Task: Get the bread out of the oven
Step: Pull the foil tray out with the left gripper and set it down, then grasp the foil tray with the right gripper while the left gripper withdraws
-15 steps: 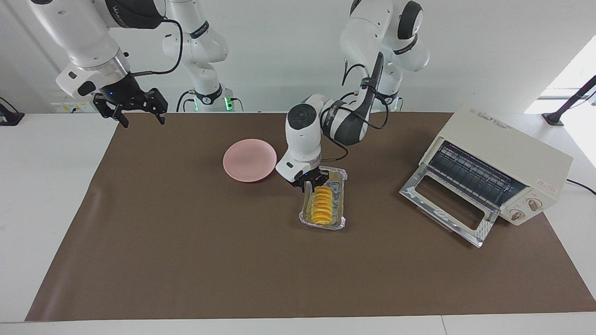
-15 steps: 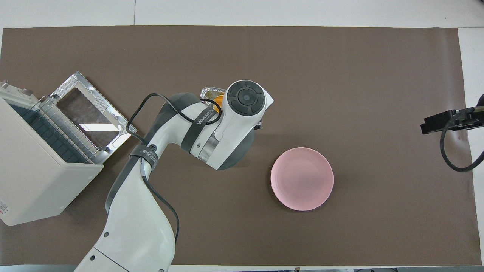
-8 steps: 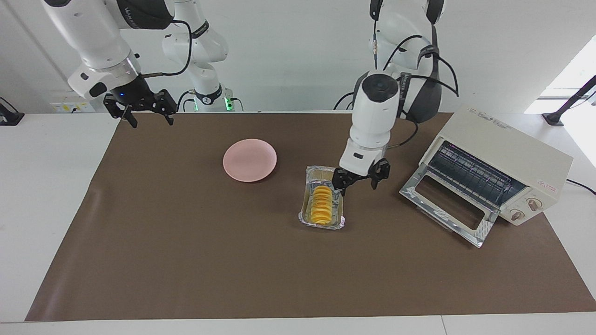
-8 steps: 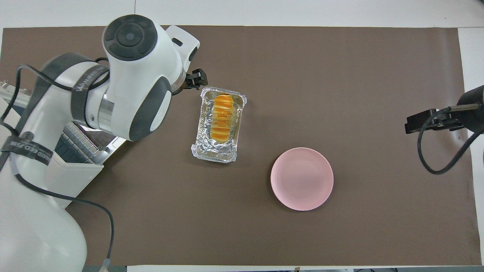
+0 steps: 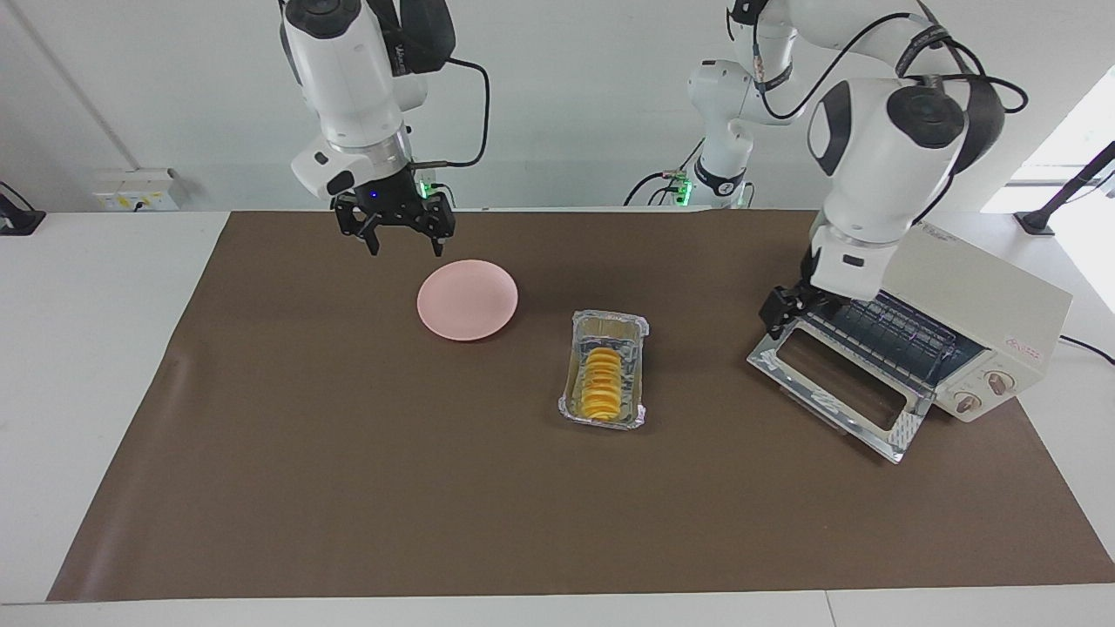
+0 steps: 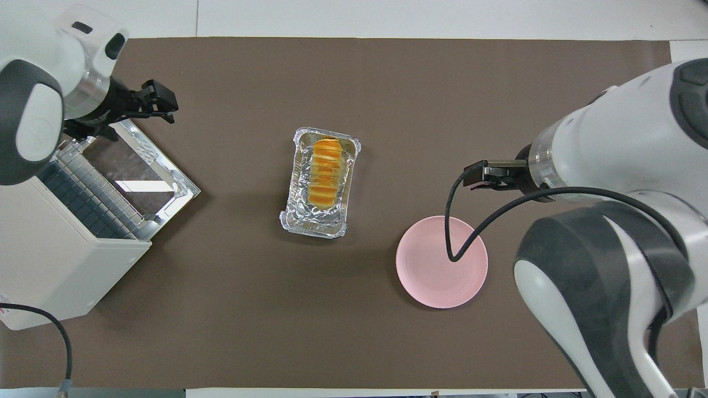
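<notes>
The bread (image 5: 601, 385) (image 6: 324, 171), a ridged golden loaf, lies in a crinkled foil tray (image 5: 636, 329) (image 6: 312, 226) in the middle of the mat, out of the oven. The cream oven (image 5: 967, 287) (image 6: 55, 265) stands at the left arm's end with its glass door (image 5: 836, 383) (image 6: 138, 166) dropped open and its wire rack bare. My left gripper (image 5: 788, 309) (image 6: 161, 103) hangs open over the door's corner, holding nothing. My right gripper (image 5: 402, 237) (image 6: 475, 177) hangs open above the mat close to the pink plate (image 5: 468, 299) (image 6: 441, 261).
The pink plate is empty and sits beside the foil tray, toward the right arm's end and nearer to the robots. A brown mat (image 5: 348, 488) covers the table. The oven's cable (image 6: 50, 331) trails off at the left arm's end.
My left gripper has opened, left the bread in the foil tray and swung over to the oven door. My right gripper has travelled from the mat's end to near the plate.
</notes>
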You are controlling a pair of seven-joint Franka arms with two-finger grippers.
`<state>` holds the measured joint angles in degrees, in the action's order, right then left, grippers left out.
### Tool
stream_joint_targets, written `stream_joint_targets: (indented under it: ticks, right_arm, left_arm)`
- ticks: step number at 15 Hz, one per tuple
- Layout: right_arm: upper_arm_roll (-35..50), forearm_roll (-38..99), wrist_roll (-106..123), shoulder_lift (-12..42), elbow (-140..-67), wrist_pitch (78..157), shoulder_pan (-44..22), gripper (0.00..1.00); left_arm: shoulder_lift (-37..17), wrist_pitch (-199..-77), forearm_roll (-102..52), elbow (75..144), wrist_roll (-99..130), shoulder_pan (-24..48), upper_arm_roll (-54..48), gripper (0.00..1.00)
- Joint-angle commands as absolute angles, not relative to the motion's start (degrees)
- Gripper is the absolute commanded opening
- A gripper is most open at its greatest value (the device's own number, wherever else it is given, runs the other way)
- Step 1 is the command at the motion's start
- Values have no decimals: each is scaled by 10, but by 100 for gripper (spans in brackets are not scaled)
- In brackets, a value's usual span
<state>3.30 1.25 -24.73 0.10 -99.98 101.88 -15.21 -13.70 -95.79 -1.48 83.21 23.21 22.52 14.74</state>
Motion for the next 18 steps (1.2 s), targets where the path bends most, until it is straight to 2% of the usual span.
stream_joint_targets:
  ticks: [1, 5, 9, 12, 15, 18]
  right_arm:
    - [31, 14, -321, 44, -1000, 1077, -191, 100]
    - [30, 13, -379, 111, -1000, 1166, -234, 100]
    - [29, 4, -447, 155, -998, 1187, -282, 100]
    - [29, -45, -521, 225, -967, 1215, -320, 100]
    - [30, -50, -556, 275, -934, 1237, -321, 100]
    - [30, -54, -561, 286, -916, 1238, -311, 100]
  left_arm:
    - [-120, -916, -19, 824, 187, 193, 143, 100]
    - [-99, -885, -20, 822, 150, 150, 143, 100]
    - [-96, -868, -30, 822, 146, 148, 152, 100]
    - [-85, -832, -30, 819, 133, 108, 122, 100]
    - [-46, -815, -27, 853, 98, 37, 36, 100]
    - [-7, -824, -25, 910, 98, 32, 27, 100]
